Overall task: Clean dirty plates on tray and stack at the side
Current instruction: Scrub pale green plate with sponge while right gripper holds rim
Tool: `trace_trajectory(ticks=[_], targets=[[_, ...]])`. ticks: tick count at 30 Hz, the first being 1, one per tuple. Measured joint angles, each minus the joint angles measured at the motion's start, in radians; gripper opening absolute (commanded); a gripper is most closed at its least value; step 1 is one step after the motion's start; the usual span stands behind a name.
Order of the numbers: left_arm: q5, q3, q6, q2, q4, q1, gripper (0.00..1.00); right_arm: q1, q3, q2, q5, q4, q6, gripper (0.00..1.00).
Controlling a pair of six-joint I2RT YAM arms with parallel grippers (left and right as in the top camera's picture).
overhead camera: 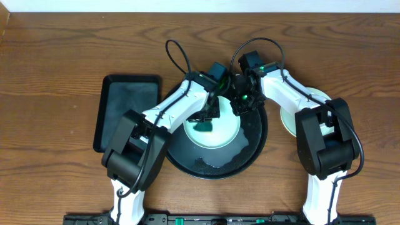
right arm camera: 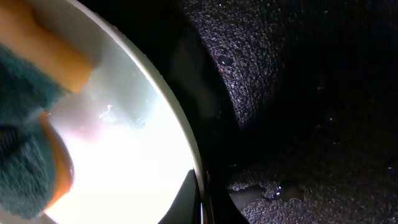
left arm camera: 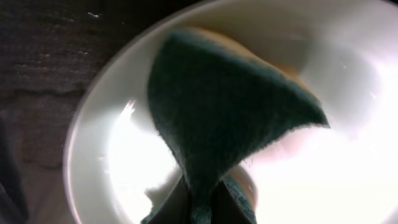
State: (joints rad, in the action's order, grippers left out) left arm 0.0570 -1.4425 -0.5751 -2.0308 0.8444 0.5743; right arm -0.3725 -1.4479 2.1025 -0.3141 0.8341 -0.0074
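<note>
The mint plate loses its far edge under both arms. At the right, a pale plate peeks from behind the right arm, one or several, can't tell. Close up, the sponge and glare mask the mint plate's face.

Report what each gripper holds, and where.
Left gripper pinches the sponge by its bunched middle; right gripper clamps the mint plate at its rim.

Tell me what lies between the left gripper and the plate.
A green-faced orange sponge, pinched by the left gripper and lying against the plate; the left wrist view shows it.
</note>
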Motion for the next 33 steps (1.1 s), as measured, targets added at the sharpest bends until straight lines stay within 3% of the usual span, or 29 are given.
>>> trace_trajectory(ticks=[5,12,23,33], targets=[[0.153,0.0,0.028,0.0,0.008,-0.017,0.07,0.0,0.0,0.0,0.0,0.0,0.0,0.01],[0.225,0.006,0.033,0.0,-0.088,-0.011,0.07,0.0,0.0,0.0,0.001,0.003,0.0,0.01],[-0.056,0.008,-0.002,0.0,-0.132,0.02,0.07,0.0,0.0,0.0,0.0,0.006,0.0,0.01],[-0.197,-0.147,0.002,0.0,0.174,-0.049,0.07,0.0,0.001,0.0,-0.001,0.006,0.0,0.02]])
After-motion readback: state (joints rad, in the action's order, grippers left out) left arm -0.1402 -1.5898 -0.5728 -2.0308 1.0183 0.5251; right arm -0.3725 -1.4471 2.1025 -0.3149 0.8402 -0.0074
